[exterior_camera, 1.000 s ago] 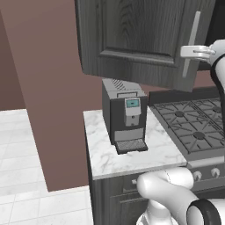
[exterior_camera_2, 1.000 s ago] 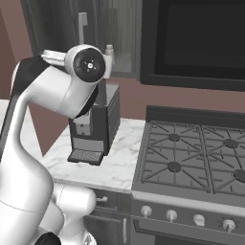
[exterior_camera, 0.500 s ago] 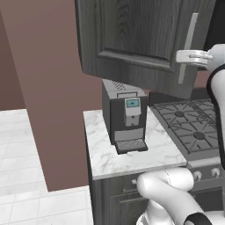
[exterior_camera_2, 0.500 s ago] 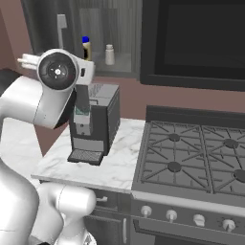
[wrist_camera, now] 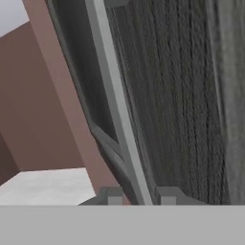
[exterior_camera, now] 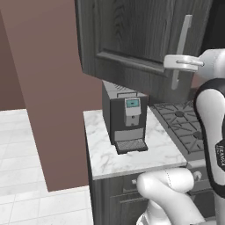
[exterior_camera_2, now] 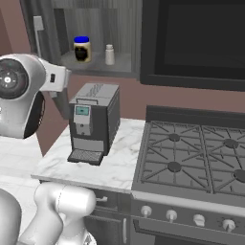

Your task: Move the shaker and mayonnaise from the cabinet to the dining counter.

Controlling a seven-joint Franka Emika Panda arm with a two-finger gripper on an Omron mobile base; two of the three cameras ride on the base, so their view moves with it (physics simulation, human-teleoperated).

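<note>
Cabinet (exterior_camera_2: 95, 28) open, mayonnaise (exterior_camera_2: 82, 49) beside shaker (exterior_camera_2: 109, 54) inside, gripper (wrist_camera: 140, 197) clamping handle (wrist_camera: 115, 103)

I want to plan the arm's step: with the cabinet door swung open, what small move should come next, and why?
Probably swing the door further open by the handle: the gripper is shut on it, the cabinet door stands open, and the mayonnaise and shaker sit exposed on the shelf.
</note>
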